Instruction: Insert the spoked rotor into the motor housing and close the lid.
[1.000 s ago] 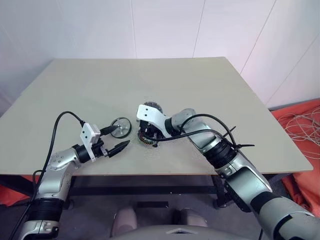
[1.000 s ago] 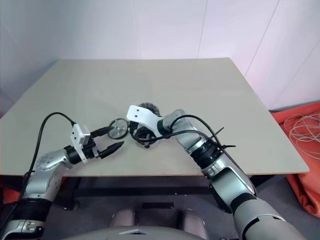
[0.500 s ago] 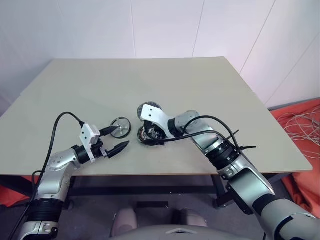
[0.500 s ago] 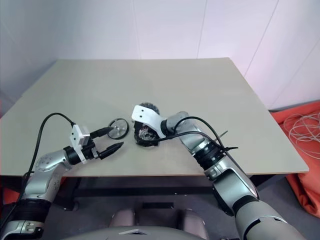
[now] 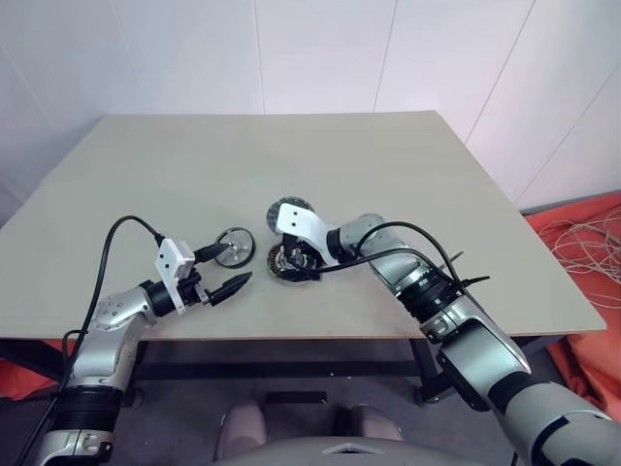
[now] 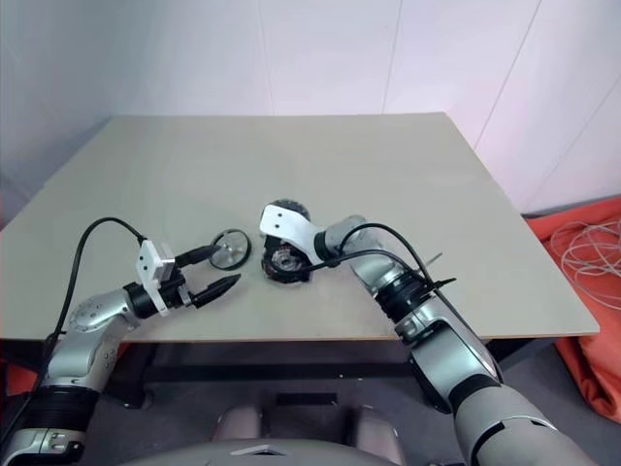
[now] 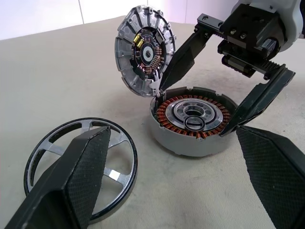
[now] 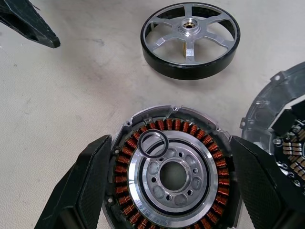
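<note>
- Beige table [image 5: 388,155] carries three motor parts grouped near its front middle, and I see both of my arms reaching in over the near edge.
- The housing [image 8: 174,174] lies flat and open-side up near the centre; I can see coppery windings ringing a silver middle.
- A small thin black ring [image 8: 152,144] rests on top of the housing, lying across the inner edge of the windings.
- The lid [image 7: 145,50] stands tilted on its edge just behind the housing, its inner face with small electronic parts turned toward the near left. From here I cannot tell whether it leans against the housing.
- The rotor [image 8: 190,39] lies flat on the table to the left of the housing and apart from it, silver spokes up, black rim around.
- My right gripper [image 8: 174,191] reaches in from the right and points left and down. Its two black fingers are spread wide, one on each side of the housing, close to its wall. Whether they touch it I cannot say.
- My left gripper [image 7: 174,181] hovers low at the near left, pointing right toward the parts. Its fingers are spread wide with nothing between them, and the rotor lies just beyond the tip of one finger [image 7: 78,179].
</note>
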You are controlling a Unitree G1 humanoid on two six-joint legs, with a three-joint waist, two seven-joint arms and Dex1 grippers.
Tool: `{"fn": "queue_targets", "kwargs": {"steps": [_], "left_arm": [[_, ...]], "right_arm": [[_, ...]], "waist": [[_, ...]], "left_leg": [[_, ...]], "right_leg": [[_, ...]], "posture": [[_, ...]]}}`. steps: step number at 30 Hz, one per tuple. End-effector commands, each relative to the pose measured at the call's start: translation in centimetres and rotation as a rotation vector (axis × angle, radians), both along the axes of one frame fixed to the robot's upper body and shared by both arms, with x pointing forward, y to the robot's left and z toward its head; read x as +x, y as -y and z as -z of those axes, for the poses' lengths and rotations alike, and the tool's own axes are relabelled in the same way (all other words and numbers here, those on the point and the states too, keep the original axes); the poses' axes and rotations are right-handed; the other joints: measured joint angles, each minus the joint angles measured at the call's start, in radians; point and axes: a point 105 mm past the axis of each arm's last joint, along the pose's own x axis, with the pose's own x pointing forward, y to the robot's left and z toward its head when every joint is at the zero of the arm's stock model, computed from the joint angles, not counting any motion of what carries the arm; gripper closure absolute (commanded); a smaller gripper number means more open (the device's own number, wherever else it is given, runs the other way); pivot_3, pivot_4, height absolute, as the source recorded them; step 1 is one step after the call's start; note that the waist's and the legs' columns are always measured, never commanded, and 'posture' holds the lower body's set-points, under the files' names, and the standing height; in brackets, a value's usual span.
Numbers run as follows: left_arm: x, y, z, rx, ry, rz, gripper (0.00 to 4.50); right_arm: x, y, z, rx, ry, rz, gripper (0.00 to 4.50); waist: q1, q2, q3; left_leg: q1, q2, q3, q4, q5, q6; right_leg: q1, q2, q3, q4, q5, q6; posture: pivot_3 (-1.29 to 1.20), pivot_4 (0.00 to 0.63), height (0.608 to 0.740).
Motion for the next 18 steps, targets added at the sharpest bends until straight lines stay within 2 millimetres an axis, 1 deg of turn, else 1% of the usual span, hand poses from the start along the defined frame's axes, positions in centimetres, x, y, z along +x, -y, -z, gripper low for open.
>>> {"fn": "queue_targets", "kwargs": {"steps": [1,10,15,18], "left_arm": [[0.1,-0.1,-1.2,0.002,0.053,0.008,0.00],[0.0,0.0,-1.6,0.003,0.059,0.001,0.00],[0.0,-0.1,-1.5,0.004,0.053,0.000,0.00],[0.1,-0.2,-1.3,0.004,0.051,0.002,0.00]], "right_arm": [[1.3,0.2,-1.9,0.026,0.054,0.022,0.06],[1.6,0.5,-1.6,0.027,0.033,0.028,0.06],[1.2,0.1,-2.7,0.101,-0.018,0.031,0.06],[1.2,0.2,-2.9,0.107,-0.021,0.036,0.65]], "waist": [[0.000,0.000,0.000],[0.001,0.000,0.000],[0.000,0.000,0.000],[0.000,0.000,0.000]], "left_leg": [[0.000,0.000,0.000,0.000,0.000,0.000],[0.000,0.000,0.000,0.001,0.000,0.000],[0.000,0.000,0.000,0.001,0.000,0.000],[0.000,0.000,0.000,0.001,0.000,0.000]], "right_leg": [[0.000,0.000,0.000,0.000,0.000,0.000],[0.000,0.000,0.000,0.000,0.000,0.000],[0.000,0.000,0.000,0.000,0.000,0.000],[0.000,0.000,0.000,0.000,0.000,0.000]], "posture": [[0.00,0.000,0.740],[0.00,0.000,0.740],[0.00,0.000,0.740],[0.00,0.000,0.740]]}}
